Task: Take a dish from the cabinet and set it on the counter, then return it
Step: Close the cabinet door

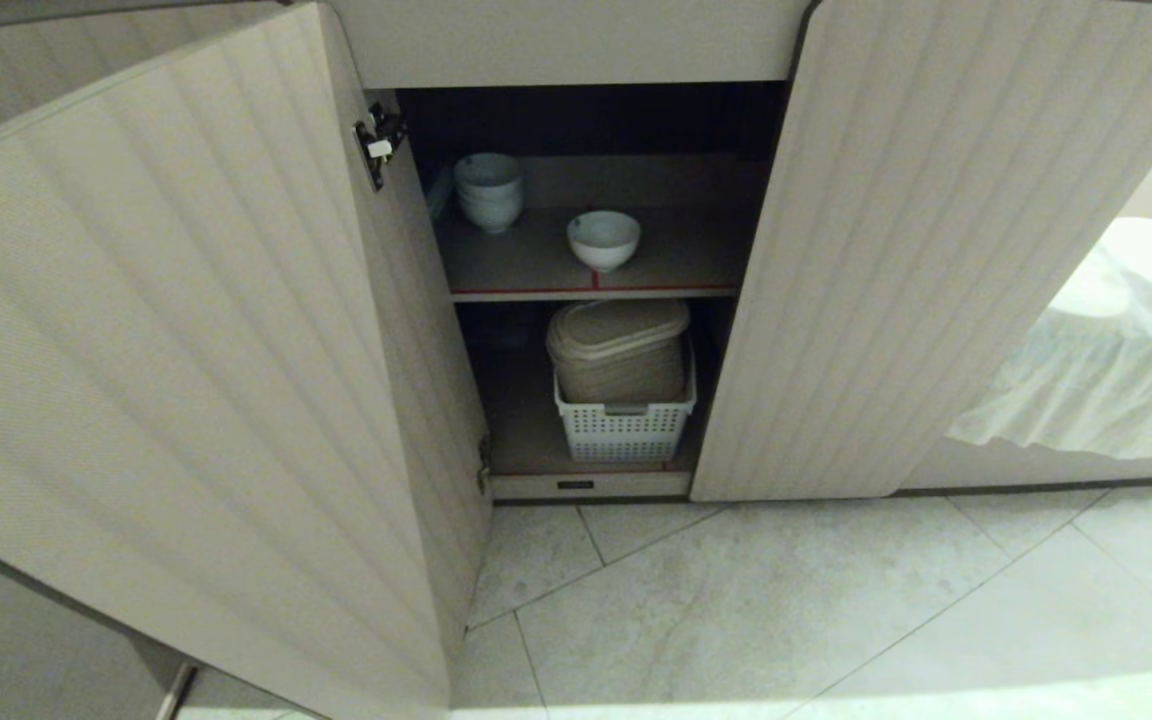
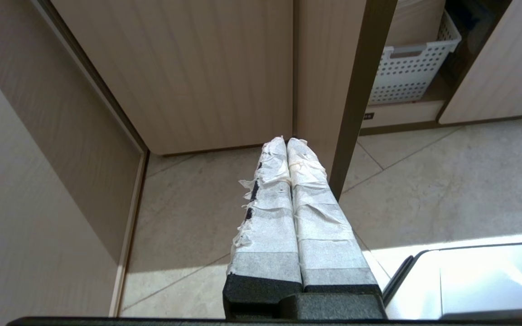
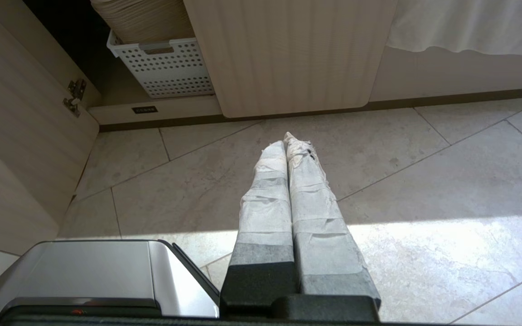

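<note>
Pale stone floor tiles (image 1: 736, 600) lay in front of the cabinet (image 1: 936, 250), and only the left of its ribbed beige doors stood wide open. Inside it was dark, with two shelves. On the upper shelf (image 1: 676, 262), which had a red front edge, sat the dish (image 1: 603, 239), a small white bowl, upright and alone near the middle. Behind it and to the left stood a stack of white bowls (image 1: 487, 190), apart from the dish. On the lower shelf sat a white basket with holes (image 1: 624, 425), and a tan ribbed bin with a lid (image 1: 619, 350) stood inside that basket. To the right of the cabinet hung a white cloth (image 1: 1106, 370). Neither arm showed from the head camera. The left tool (image 2: 287, 141) hung low over the floor, just beside the edge of the open left door, with its two taped fingers (image 2: 268, 217) pressed together and nothing between them. The right tool (image 3: 287, 141) hung over the floor tiles too, in front of the open cabinet, its taped fingers (image 3: 311, 203) also clenched together on nothing. Part of the robot's shiny grey base (image 3: 93, 271) showed beside it.
</note>
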